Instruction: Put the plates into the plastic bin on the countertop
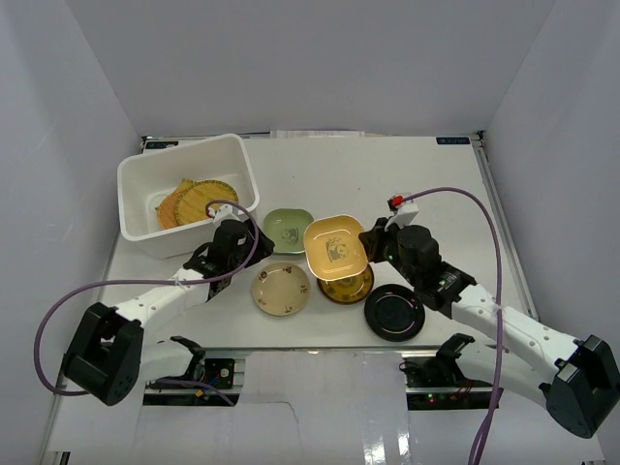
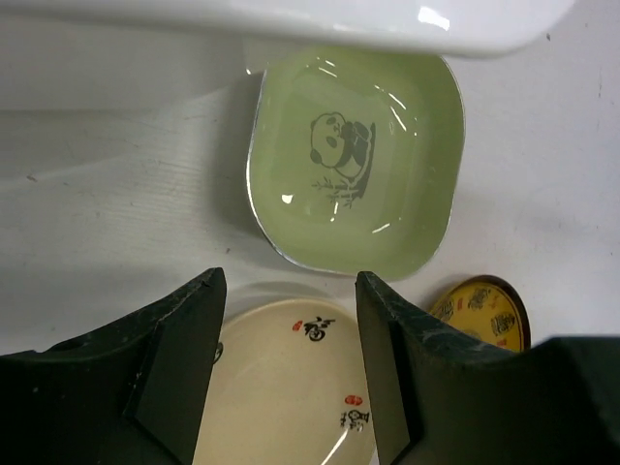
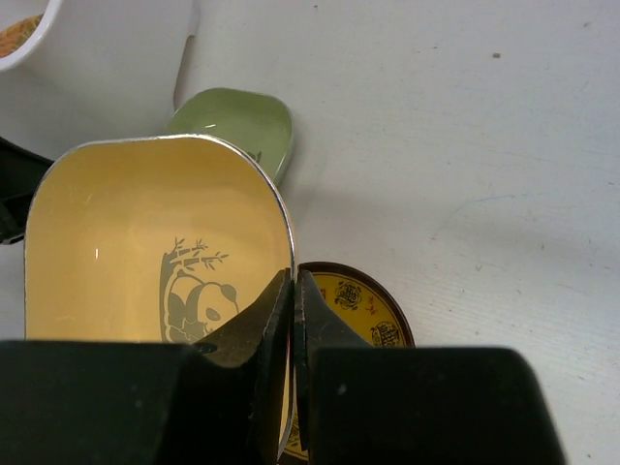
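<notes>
My right gripper (image 1: 365, 248) is shut on the rim of the yellow squarish plate (image 1: 334, 247), held above the gold-patterned dark plate (image 1: 351, 284); the right wrist view shows the yellow plate (image 3: 145, 242) pinched at its right edge. My left gripper (image 1: 242, 254) is open and empty, over the gap between the green squarish plate (image 1: 289, 229) and the round cream plate (image 1: 282, 289). The left wrist view shows the green plate (image 2: 354, 155) and the cream plate (image 2: 291, 387). The white plastic bin (image 1: 136, 179) holds tan woven plates (image 1: 199, 201). A glossy black plate (image 1: 394, 312) lies at the front right.
Grey walls enclose the white countertop (image 1: 387, 184). The bin's right wall (image 2: 291, 19) stands just left of the green plate. Purple cables loop off both arms.
</notes>
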### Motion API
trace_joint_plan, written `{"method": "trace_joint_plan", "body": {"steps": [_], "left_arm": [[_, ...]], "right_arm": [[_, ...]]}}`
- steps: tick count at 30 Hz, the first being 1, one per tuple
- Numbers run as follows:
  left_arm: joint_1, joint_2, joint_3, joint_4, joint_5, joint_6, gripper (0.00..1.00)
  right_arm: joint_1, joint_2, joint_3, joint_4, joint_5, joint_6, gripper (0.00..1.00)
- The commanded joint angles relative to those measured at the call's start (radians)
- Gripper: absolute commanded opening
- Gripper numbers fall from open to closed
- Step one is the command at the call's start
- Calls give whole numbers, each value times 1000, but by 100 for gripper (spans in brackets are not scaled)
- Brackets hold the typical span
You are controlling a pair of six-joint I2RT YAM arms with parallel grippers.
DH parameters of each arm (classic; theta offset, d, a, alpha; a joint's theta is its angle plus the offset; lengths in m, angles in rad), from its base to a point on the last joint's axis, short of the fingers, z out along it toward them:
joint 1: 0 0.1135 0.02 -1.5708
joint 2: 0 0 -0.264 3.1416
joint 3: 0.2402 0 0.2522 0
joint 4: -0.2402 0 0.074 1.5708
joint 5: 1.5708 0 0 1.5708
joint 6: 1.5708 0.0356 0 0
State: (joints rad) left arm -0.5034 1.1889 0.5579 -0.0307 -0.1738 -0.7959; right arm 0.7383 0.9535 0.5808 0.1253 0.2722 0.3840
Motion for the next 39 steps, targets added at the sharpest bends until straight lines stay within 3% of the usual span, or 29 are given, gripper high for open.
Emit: {"method": "trace_joint_plan", "body": {"steps": [1, 14, 20, 28, 35, 39], "left_arm": [[-6, 35, 20, 110, -81, -40, 66], [-7, 253, 59, 196, -138, -32, 62], [-21, 314, 80, 212, -128, -23, 51], [-72, 345, 62, 207, -246, 10, 50], [-119, 307, 43, 192, -325, 56, 56], [-145, 314, 42, 180, -349, 50, 51]], "right_arm": [[-13, -45, -7, 48, -44, -17, 8], [-36, -91, -58, 48, -87, -16, 8], [-36, -87, -68, 50, -97, -14, 8], [-42, -93, -59, 50, -100, -14, 8], [-45, -117, -58, 47, -107, -13, 8], [-43, -134, -52, 40, -108, -11, 8]]}}
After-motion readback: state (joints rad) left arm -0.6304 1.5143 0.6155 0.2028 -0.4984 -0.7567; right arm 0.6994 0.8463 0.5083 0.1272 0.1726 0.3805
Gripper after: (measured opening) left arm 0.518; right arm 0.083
